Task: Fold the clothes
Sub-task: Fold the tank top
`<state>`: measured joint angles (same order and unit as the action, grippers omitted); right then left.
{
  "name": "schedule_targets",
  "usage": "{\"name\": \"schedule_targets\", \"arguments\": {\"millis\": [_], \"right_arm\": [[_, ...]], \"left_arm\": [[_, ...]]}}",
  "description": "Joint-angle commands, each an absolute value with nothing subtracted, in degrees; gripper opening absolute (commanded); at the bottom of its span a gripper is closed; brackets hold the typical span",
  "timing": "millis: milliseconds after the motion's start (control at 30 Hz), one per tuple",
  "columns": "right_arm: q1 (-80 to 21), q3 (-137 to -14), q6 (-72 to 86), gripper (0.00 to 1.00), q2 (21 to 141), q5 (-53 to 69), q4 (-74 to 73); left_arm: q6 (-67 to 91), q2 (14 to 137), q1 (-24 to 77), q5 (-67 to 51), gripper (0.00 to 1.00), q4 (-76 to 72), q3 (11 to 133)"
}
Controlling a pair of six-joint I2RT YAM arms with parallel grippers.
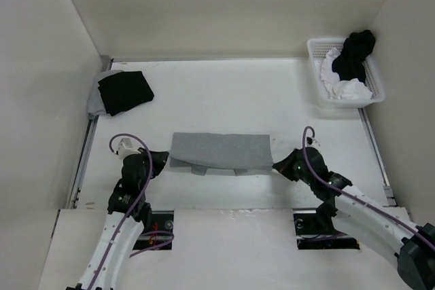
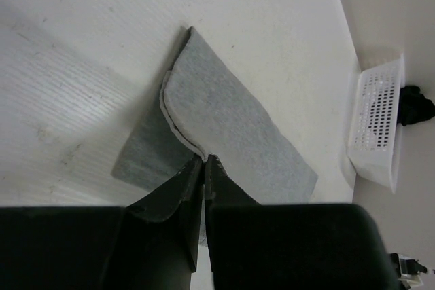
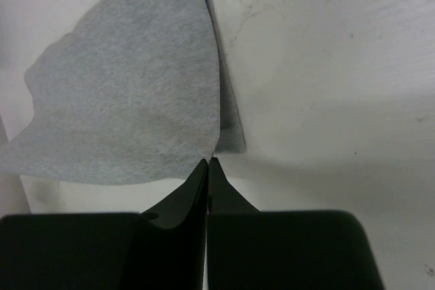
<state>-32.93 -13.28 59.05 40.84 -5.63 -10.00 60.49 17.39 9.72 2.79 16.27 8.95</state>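
L fingers [image 2: 175,225], R fingers [image 3: 185,203] nipping tee [image 1: 221,151], sleeves [image 1: 198,169] mostly hidden

Twin robot arms stand at the table's [image 1: 224,93] near edge. The left arm [image 1: 117,239] and the right arm [image 1: 370,221] have the same white tubular lower links and black upper joints. A thin purple cable [image 1: 124,135] arches over each wrist and runs down the links. Reddish wiring shows at the black base plates [image 1: 160,225]. In the wrist views, the left gripper [image 2: 204,159] and right gripper [image 3: 207,161] are matte black, with blocky housings and fingers that taper to thin tips.
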Motion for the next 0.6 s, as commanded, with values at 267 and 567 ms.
{"name": "schedule_targets", "arguments": {"millis": [267, 567], "right_arm": [[-39.06, -15.12, 61.18, 0.44, 40.09, -15.30, -13.72], [-31.79, -15.20, 51.69, 0.56, 55.69, -8.54, 6.39]], "left_arm": [[57.57, 18.11, 7.16, 3.34, 0.28, 18.37, 10.10], [57.65, 30.91, 14.96, 4.74, 0.26, 1.60, 13.62]]}}
